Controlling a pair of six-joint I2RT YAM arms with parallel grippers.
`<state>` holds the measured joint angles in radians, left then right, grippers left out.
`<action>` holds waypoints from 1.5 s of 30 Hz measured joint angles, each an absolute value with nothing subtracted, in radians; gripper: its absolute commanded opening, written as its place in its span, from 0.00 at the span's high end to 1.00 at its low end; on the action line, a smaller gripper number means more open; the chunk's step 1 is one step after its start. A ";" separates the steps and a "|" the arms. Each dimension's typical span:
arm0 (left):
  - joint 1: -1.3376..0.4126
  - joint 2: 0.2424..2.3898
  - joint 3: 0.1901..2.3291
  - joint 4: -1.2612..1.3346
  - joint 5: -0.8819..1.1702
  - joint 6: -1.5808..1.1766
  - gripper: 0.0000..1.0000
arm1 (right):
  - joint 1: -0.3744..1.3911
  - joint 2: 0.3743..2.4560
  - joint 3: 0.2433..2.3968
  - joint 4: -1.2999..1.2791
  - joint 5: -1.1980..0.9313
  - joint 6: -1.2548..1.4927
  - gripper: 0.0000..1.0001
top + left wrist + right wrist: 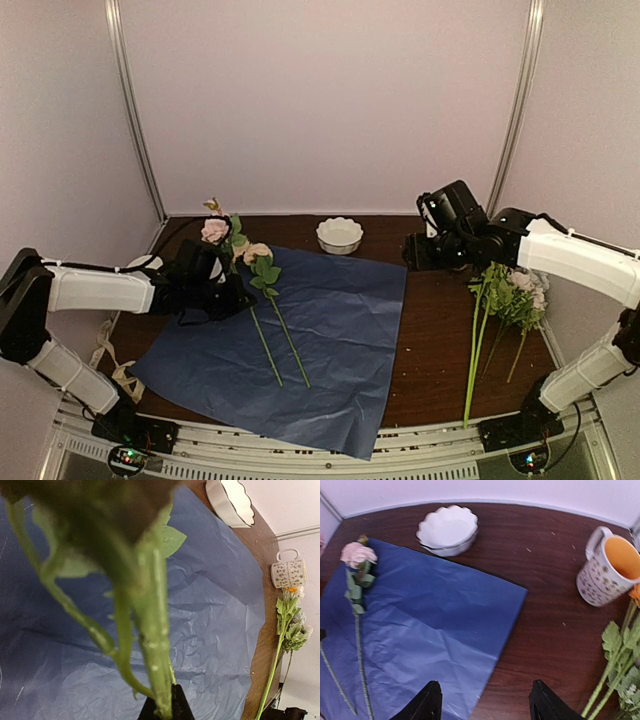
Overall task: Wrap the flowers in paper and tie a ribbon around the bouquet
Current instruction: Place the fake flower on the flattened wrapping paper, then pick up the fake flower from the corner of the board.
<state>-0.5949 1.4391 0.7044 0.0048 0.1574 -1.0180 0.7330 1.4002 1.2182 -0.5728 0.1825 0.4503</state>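
Left gripper (240, 296) pinches flowers (152, 630) over paper (340, 340) — right gripper (485, 700) hovers open.

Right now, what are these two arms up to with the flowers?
They're at the start of wrapping. The left gripper is shut on a flower stem, one of two flowers over the blue paper. The right gripper hangs open above the table, near the rest of the flowers. The ribbon lies untouched at the left; nothing is wrapped yet.

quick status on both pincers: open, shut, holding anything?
Left pincer: closed on a flower stem.
Right pincer: open, holding nothing.
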 measured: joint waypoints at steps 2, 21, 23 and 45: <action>-0.595 1.467 0.717 0.007 0.160 -1.024 0.96 | 0.687 1.376 1.150 -0.597 0.205 0.461 0.39; -0.588 1.563 0.758 -0.025 0.162 -1.047 0.19 | 0.406 1.383 0.855 -0.632 0.260 0.550 0.58; -0.588 1.542 0.757 -0.032 0.156 -1.045 0.18 | 0.393 1.416 0.855 -0.620 0.256 0.558 0.59; -0.622 1.339 0.776 -0.202 0.017 -0.921 0.16 | 0.261 1.594 0.849 -0.604 0.103 0.547 0.67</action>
